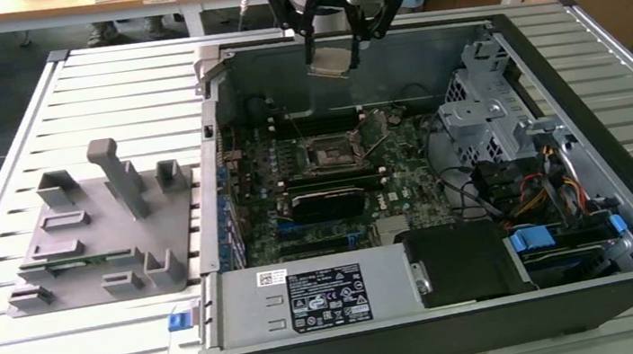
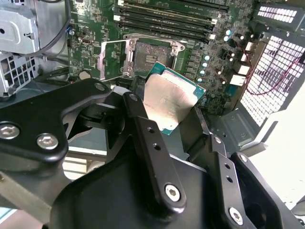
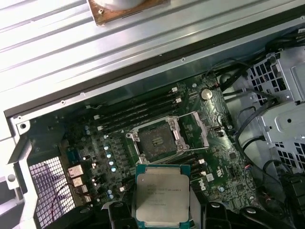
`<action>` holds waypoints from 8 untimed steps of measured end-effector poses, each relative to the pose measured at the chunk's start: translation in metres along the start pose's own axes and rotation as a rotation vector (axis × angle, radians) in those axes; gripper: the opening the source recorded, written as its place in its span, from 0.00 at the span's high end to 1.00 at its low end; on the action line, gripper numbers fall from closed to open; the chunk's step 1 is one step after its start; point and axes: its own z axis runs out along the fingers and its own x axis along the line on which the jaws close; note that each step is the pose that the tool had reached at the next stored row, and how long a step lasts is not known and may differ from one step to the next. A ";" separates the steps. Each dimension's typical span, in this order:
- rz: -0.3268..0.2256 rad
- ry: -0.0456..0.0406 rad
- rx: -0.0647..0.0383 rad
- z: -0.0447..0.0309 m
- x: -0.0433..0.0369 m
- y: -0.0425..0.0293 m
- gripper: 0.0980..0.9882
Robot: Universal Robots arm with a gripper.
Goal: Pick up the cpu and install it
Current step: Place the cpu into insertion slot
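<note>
My gripper (image 1: 332,55) hangs above the back of the open computer case (image 1: 630,220), shut on the cpu (image 1: 330,58), a small flat square chip with a silver-grey metal top. In the second wrist view the cpu (image 2: 167,101) sits tilted between the black fingers (image 2: 143,129). The first wrist view has the cpu (image 3: 162,194) held just short of the open socket (image 3: 156,139) on the green motherboard. That socket (image 1: 326,149) lies well below the gripper, with its metal frame (image 2: 114,57) folded open.
A grey plastic fixture (image 1: 99,231) stands on the slatted table at the exterior view's left, with a green memory stick (image 1: 71,264) lying on it. Inside the case are a drive cage (image 1: 483,102), cables (image 1: 549,194) and a power supply (image 1: 320,299). Memory slots (image 2: 171,19) flank the socket.
</note>
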 end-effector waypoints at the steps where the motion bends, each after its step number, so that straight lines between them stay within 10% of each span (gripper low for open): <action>1: 0.006 -0.0003 0.000 0.0000 0.0000 0.0000 0.51; 8: 0.046 -0.0022 -0.001 0.0002 0.0000 0.0000 0.51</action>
